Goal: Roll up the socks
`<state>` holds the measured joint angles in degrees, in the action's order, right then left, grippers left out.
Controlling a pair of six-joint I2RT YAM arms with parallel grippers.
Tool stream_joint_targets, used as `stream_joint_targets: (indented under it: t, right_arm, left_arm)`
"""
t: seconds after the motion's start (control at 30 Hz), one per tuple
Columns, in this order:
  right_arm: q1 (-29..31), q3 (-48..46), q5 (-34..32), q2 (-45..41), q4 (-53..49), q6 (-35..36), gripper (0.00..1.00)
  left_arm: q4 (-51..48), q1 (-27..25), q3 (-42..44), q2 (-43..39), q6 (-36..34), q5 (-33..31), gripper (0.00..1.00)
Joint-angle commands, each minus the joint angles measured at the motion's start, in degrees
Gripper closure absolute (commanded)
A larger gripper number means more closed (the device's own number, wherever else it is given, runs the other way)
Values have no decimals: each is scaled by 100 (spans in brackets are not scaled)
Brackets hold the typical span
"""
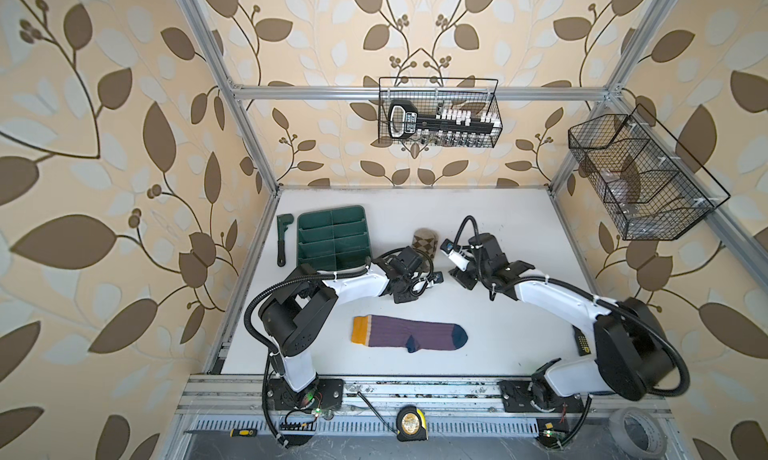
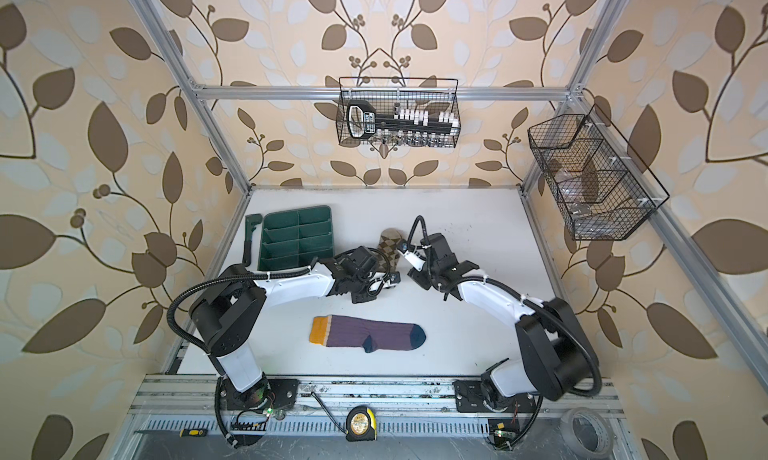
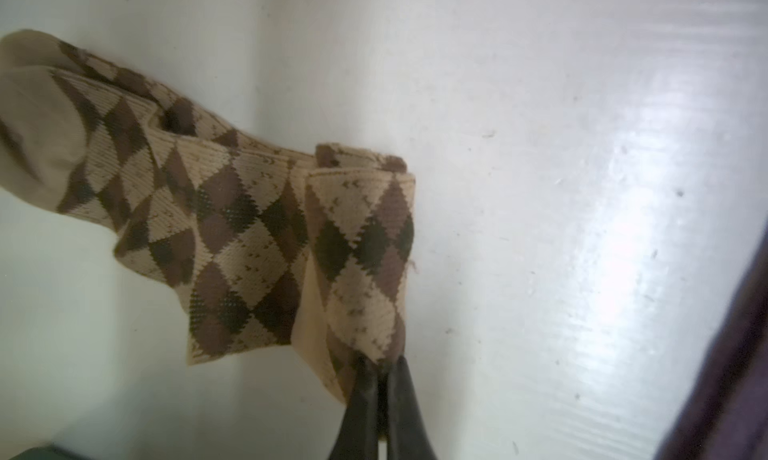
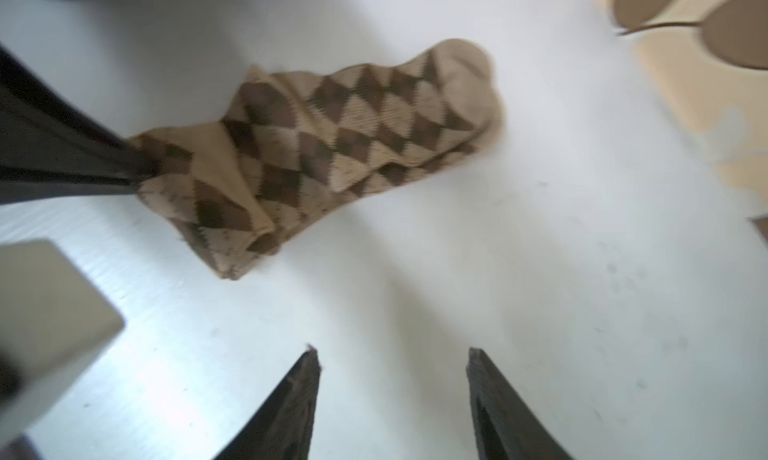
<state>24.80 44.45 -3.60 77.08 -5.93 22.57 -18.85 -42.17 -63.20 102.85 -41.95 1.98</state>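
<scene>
The beige argyle sock (image 3: 249, 229) lies on the white table toward the back, between my two wrists in both top views (image 1: 426, 243) (image 2: 388, 243). Its cuff end is folded over into a short roll. My left gripper (image 3: 380, 360) is shut on that folded end. My right gripper (image 4: 395, 354) is open and empty over bare table, a short way from the sock (image 4: 353, 137). The left gripper's fingers (image 4: 83, 162) show in the right wrist view, pinching the fold. The purple sock (image 1: 409, 332) (image 2: 368, 333), with yellow cuff and navy toe and heel, lies flat near the front.
A green divided tray (image 1: 332, 239) and a dark wrench (image 1: 282, 239) sit at the back left. Wire baskets (image 1: 438, 112) (image 1: 640, 179) hang on the walls. A tape measure (image 1: 411, 424), a screwdriver (image 1: 243, 432) and a tape roll (image 1: 636, 433) lie along the front rail.
</scene>
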Motion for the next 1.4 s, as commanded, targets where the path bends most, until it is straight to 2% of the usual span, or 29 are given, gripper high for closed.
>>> stream_joint_targets:
  t: [0.0, 0.1, 0.2, 0.3, 0.4, 0.5, 0.57, 0.8, 1.0, 1.1, 1.37]
  right_arm:
    - [-364, -432, -613, -937, 837, -768, 43]
    - [-422, -885, -482, -1765, 1185, -535, 44]
    - [-80, -1185, 54, -2185, 1331, 364, 48]
    - [785, -1301, -480, -2112, 1272, 1419, 49]
    - [1633, -1620, -1198, -1969, 1719, 2448, 48]
    - [2149, -1904, -1231, -1817, 1954, 3421, 47]
    - [2341, -1953, -1311, -1531, 1990, 3755, 46]
    - [2578, -1542, -1533, 259, 2599, 4106, 45]
    - [2488, -894, -1709, 1725, 3477, 4365, 44]
    - [2421, -649, -1716, 2153, 3677, 4414, 46]
    - [2155, -565, -1443, 2637, 3430, 4520, 62]
  left_arm:
    - [-1245, 163, -638, 387, 190, 1034, 100]
    - [-1902, 367, -1201, 762, 239, 1606, 100]
    - [-2546, 522, -1758, 1162, 284, 2100, 100]
    - [-2826, 628, -2064, 1386, 407, 2443, 100]
    - [-2875, 670, -2121, 1465, 468, 2570, 100]
    - [-2901, 709, -2209, 1548, 537, 2569, 100]
    - [-2927, 764, -2280, 1618, 603, 2587, 100]
    - [-2928, 844, -2390, 1671, 698, 2567, 100]
    - [-2905, 865, -2319, 1624, 696, 2597, 100]
    - [-2885, 870, -2272, 1588, 689, 2615, 100]
    - [-2883, 871, -2250, 1524, 679, 2676, 100]
